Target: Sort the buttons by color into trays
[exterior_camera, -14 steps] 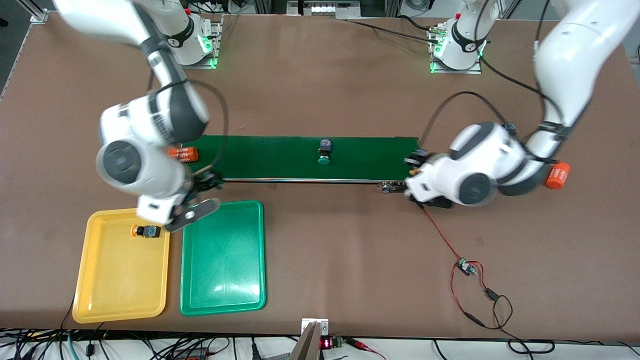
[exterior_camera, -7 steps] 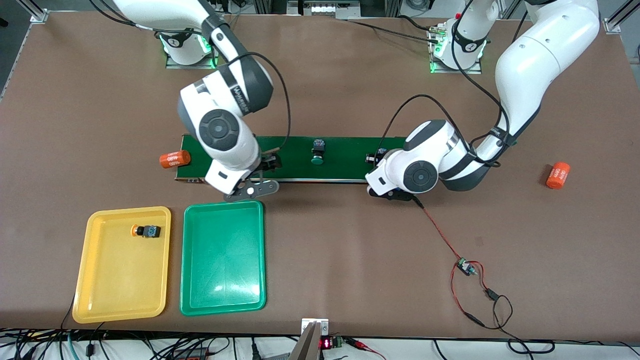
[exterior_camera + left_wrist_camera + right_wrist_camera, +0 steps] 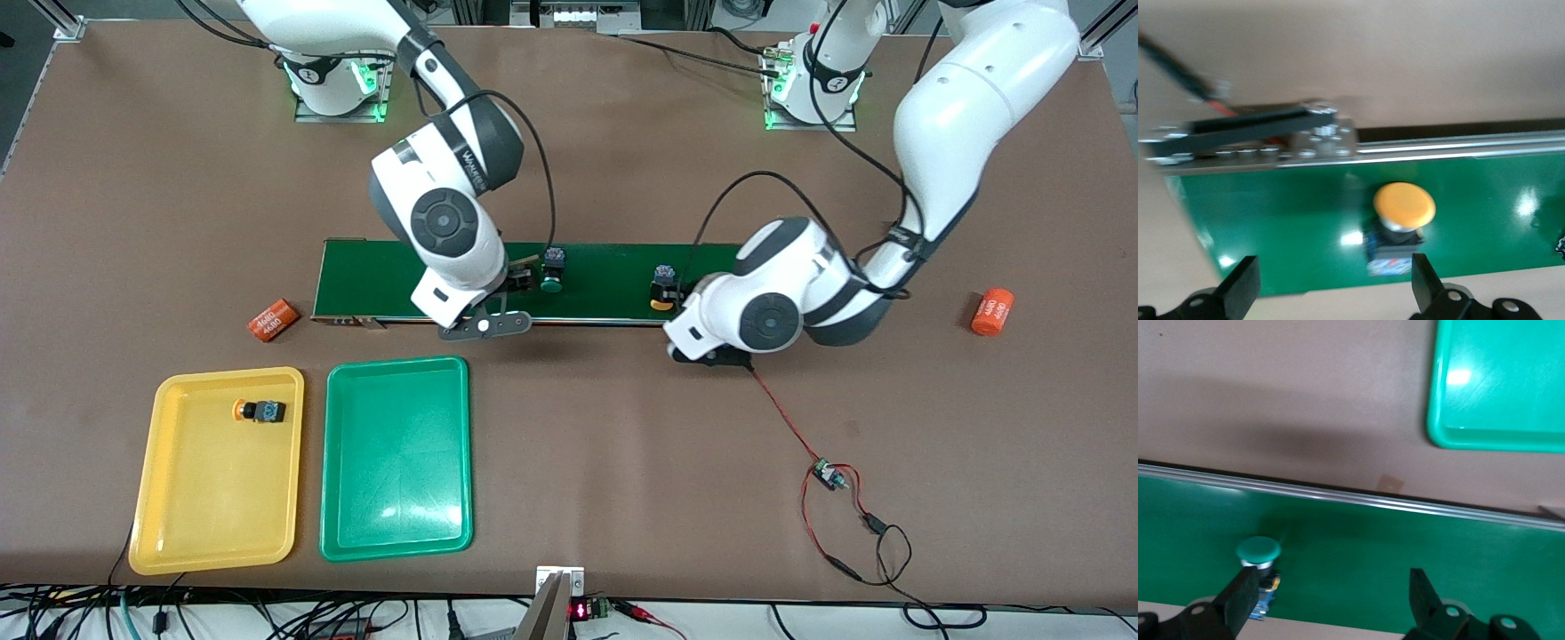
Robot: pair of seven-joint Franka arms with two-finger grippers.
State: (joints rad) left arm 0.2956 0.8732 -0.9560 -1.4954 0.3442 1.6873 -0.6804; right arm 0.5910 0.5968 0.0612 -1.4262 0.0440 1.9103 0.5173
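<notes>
Front view: one yellow button point(image 3: 259, 411) is lying in the yellow tray point(image 3: 216, 524); the green tray point(image 3: 396, 524) is waiting beside it.

Left wrist view: the left hand point(image 3: 1331, 291), fingers spread, is hanging over another yellow button point(image 3: 1402, 223) on the conveyor belt point(image 3: 1285, 227) (probably just released).

Right wrist view: the right hand point(image 3: 1328, 603), also spread, is hovering beside the green button point(image 3: 1259, 563), ready for grasping.
</notes>
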